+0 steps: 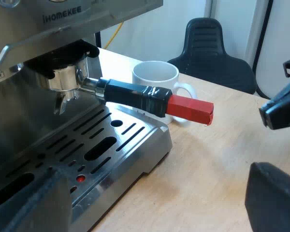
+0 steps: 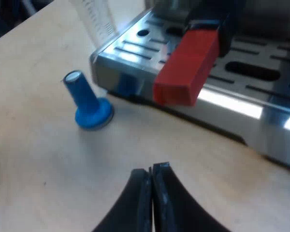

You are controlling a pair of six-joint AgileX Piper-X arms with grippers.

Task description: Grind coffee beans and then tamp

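Observation:
The metal holder (image 1: 65,79) is locked into the espresso machine (image 1: 48,29). Its dark handle (image 1: 133,94) sticks out over the drip tray and ends in red (image 1: 191,108). My left gripper (image 1: 157,193) is open, its fingers (image 1: 275,198) spread wide short of the handle and holding nothing. My right gripper (image 2: 152,175) is shut and empty, low over the table, pointing at the red end (image 2: 186,67) from a short way off. It also appears as a dark gripper (image 1: 280,111) beyond the red tip. A blue tamper (image 2: 87,104) stands on the table beside the tray.
A white mug (image 1: 157,77) stands on the table just behind the handle. A measuring glass (image 2: 94,19) stands by the corner of the slotted drip tray (image 2: 241,104). A black chair (image 1: 212,48) is beyond the table edge. Bare wooden table (image 1: 217,159) lies under the handle's end.

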